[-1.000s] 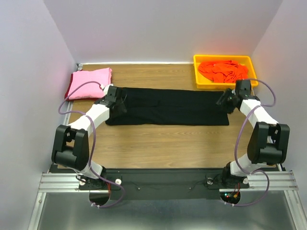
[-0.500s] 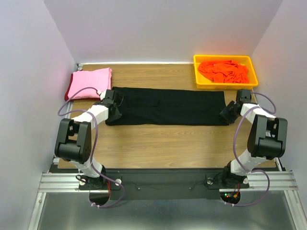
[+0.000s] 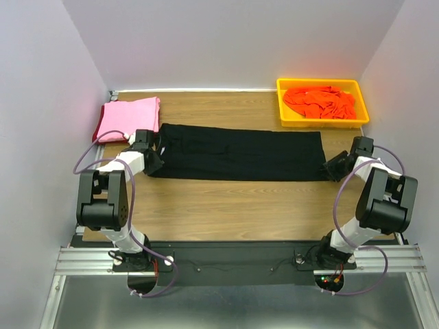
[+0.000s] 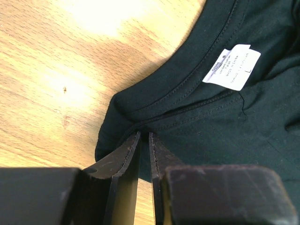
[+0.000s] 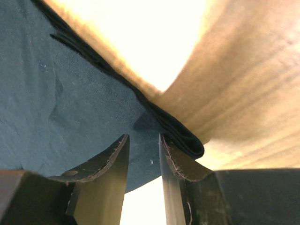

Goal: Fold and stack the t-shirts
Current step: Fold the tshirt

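Top external view leaves both grips hard to read. The left gripper sits at the left end of the black t-shirt and the right gripper at its right end, and each arm's own body hides the fingertips.

The left wrist view settles one of them. The left gripper has its flat dark fingers drawn almost together, and black cloth fills the slit at their tips, so it is clenched on the shirt's edge just below the stitched collar. A white label lies inside the collar; its print is too small to read.

In the right wrist view the right gripper keeps a plain gap between its curved fingers. Its tips rest on the cloth beside the thick folded edge, and I cannot tell whether the cloth is pinched. Glare whitens much of the table there.

The black t-shirt is soft, matte knit, laid as a long flat band across the middle of the wood-grain table.

At the far left lies a folded pink t-shirt. A dark red t-shirt shows only as a strip under its left edge.

The yellow tray, smooth plastic, stands at the far right and holds a crumpled orange t-shirt.
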Robot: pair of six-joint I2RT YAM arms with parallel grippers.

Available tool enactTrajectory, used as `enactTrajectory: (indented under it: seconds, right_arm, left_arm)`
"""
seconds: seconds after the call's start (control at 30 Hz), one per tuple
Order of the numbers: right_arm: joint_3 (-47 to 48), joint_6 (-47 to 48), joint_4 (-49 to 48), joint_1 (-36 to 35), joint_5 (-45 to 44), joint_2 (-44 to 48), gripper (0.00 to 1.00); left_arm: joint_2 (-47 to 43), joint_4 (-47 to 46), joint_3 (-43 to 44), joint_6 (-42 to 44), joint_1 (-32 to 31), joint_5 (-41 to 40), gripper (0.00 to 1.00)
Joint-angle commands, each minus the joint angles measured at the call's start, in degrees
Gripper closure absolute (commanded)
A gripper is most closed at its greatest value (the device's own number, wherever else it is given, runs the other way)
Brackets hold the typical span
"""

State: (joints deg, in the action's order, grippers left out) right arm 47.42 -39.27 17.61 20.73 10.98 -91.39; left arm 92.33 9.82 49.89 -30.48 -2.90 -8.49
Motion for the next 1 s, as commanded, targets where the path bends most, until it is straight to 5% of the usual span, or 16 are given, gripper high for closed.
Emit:
enactTrajectory:
  seconds: [0.0,0.37,0.6,0.83,0.97]
  right_arm:
    - [-3.1,2.3,3.8,2.1,-7.0,1.4,0.60]
    - [4.5,5.3,-1.7,0.4,9.2,7.6,0.57]
    - [7.2,1.7,-12.0,-1.4,13.3,-2.3,0.58]
    - [9.4,4.1,-10.9,-3.3,10.9,-4.4,0.60]
    - [15.9,11.5,0.1,-11.1,2.2,-5.5,0.48]
  left_arm:
    - [-2.9,5.3,-3.4,1.5,1.5,-1.6,0.75]
    - [-13.0,5.6,2.5,1.0,-0.4,4.6,0.40]
    - [-6.6,3.4,4.6,0.0,-0.8,5.5,0.49]
    - [-7.1,3.4,3.7,-0.8,-1.6,3.5,0.55]
    - [-9.8,4.5,6.0,-0.9,-5.6,-2.1,0.35]
